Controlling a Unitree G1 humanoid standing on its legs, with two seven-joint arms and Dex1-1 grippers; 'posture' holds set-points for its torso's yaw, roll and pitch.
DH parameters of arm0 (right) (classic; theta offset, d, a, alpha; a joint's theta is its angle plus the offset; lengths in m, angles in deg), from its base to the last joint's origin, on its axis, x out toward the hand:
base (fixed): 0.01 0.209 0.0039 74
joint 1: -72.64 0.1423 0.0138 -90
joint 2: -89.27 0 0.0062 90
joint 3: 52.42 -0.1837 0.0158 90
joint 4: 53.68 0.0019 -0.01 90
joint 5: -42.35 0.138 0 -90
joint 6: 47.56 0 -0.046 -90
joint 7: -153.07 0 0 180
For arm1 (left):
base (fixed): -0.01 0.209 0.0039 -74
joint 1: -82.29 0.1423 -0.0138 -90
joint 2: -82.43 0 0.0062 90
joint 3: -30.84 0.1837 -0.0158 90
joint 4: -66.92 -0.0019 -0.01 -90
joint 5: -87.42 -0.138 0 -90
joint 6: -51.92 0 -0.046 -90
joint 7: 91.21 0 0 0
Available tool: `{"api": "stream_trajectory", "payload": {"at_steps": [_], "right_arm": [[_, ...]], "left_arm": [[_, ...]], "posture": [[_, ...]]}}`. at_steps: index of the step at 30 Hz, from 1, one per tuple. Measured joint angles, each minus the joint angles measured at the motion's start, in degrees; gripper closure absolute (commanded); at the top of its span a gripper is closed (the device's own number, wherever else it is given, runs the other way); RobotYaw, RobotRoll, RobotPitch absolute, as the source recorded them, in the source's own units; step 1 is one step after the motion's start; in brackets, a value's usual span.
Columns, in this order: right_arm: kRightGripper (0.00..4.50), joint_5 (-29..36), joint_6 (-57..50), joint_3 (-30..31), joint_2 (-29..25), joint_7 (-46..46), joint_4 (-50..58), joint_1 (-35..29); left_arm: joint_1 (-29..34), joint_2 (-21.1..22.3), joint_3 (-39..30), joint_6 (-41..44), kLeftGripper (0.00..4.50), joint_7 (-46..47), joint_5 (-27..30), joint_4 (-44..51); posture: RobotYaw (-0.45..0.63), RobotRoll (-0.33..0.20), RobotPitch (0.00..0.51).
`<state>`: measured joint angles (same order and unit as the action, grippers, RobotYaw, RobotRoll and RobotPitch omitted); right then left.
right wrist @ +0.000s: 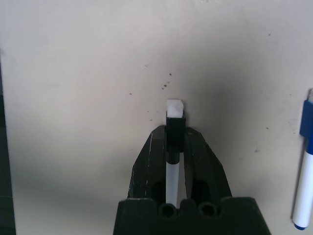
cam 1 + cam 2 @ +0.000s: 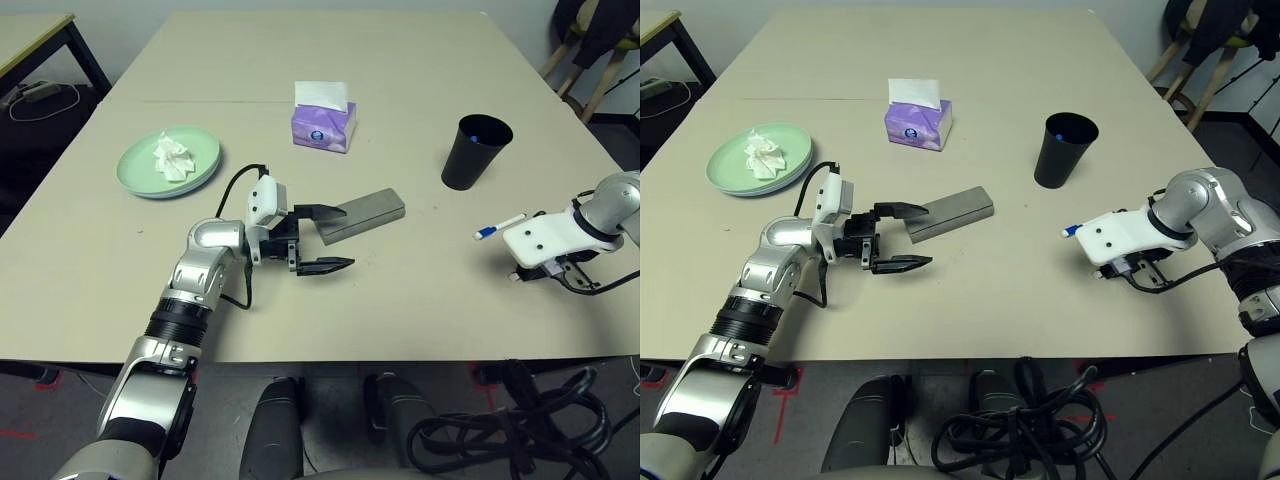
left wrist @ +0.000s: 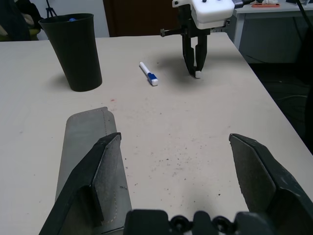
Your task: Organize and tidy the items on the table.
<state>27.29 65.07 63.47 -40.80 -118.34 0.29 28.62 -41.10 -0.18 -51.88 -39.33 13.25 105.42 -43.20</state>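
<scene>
My left gripper (image 2: 348, 238) stands open at the near end of the grey glasses case (image 2: 368, 212), one finger (image 3: 105, 166) over the case and the other beside it. On the right, my right gripper (image 1: 175, 128) points down at the table (image 2: 400, 60), shut on a thin white-and-black stick (image 1: 175, 108) whose white tip touches the surface. The blue-white pen (image 2: 498, 228) lies just beyond it. Farther back is the black cup (image 2: 475, 152) with something blue inside. The purple tissue box (image 2: 323, 122) sits at mid-table. A green plate (image 2: 135, 170) holds crumpled white tissue (image 2: 172, 158).
A black-legged side desk (image 2: 40, 35) stands off the far left corner. Wooden chair legs (image 2: 590, 70) are beyond the far right edge. Black cables (image 2: 520, 420) lie on the floor below the near edge.
</scene>
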Motion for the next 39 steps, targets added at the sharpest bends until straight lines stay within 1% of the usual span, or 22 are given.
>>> {"api": "stream_trajectory", "payload": {"at_steps": [1, 3, 7, 9, 13, 15, 19, 22, 26, 29, 32, 35, 39], "right_arm": [[4.18, 1.58, -1.65, 0.00, -0.06, -0.28, 0.50, -0.10], [4.18, 6.75, -7.43, 0.00, -0.77, -0.63, 2.91, -0.51], [4.18, 19.32, -21.71, -0.92, -1.34, -0.89, 8.65, -0.49], [4.18, 24.06, -28.07, -3.52, -0.70, -0.91, 10.54, -0.21], [4.18, 31.18, -39.01, -11.23, 3.33, -0.07, 13.82, 0.31], [4.18, 34.99, -43.94, -15.13, 5.87, 1.94, 14.88, 0.55], [4.18, 41.20, -50.59, -22.66, 10.52, 6.82, 15.95, 1.95], [4.18, 42.78, -50.56, -27.54, 14.42, 13.02, 15.16, 4.42], [4.18, 42.53, -45.24, -33.62, 20.10, 24.76, 10.52, 7.40], [4.18, 42.12, -41.43, -36.41, 22.98, 31.49, 6.66, 8.26], [4.18, 41.75, -38.81, -38.17, 24.79, 37.00, 3.37, 10.09], [4.18, 40.97, -37.28, -39.35, 25.10, 41.42, 1.24, 12.24], [4.18, 37.64, -36.83, -39.69, 25.07, 48.54, -2.59, 14.51]], "left_arm": [[-0.08, 0.00, 0.00, -0.10, 0.00, 0.01, -0.01, -0.46], [-0.12, 0.01, -0.01, -0.28, 0.00, 0.00, -0.03, -1.02], [-0.40, 0.01, -0.01, -0.48, 0.00, -0.03, -0.03, -1.21], [-0.60, 0.07, -0.05, -0.50, 0.00, -0.04, -0.03, -1.25], [-1.66, 0.11, -0.31, -0.49, 0.00, -0.01, -0.01, -1.57], [-2.28, 0.06, -0.99, -0.56, 0.00, 0.54, -0.01, -2.34], [-2.70, -0.44, -2.17, -0.92, 0.00, 3.12, -0.14, -4.04], [-4.05, -0.62, -2.59, -1.01, 0.00, 5.25, -0.53, -5.62], [-5.00, -0.95, -3.10, -0.90, 0.00, 7.88, -0.69, -5.93], [-5.03, -1.28, -3.94, -0.12, 0.00, 9.61, -0.66, -6.00], [-5.03, -1.40, -4.07, 0.70, 0.00, 10.12, -0.64, -5.97], [-5.02, -1.37, -4.08, 0.88, 0.00, 10.14, -0.64, -5.95], [-5.03, -1.19, -4.08, 1.15, 0.00, 10.14, -0.64, -5.90]], "posture": [[0.01, 0.000, 0.106], [0.01, 0.000, 0.100], [0.01, 0.000, 0.094], [0.01, 0.000, 0.092], [0.00, 0.000, 0.090], [0.00, 0.000, 0.089], [0.00, 0.000, 0.087], [-0.01, 0.000, 0.086], [0.00, 0.000, 0.084], [0.00, 0.000, 0.083], [0.00, 0.000, 0.082], [0.01, 0.000, 0.080], [0.01, 0.000, 0.079]]}}
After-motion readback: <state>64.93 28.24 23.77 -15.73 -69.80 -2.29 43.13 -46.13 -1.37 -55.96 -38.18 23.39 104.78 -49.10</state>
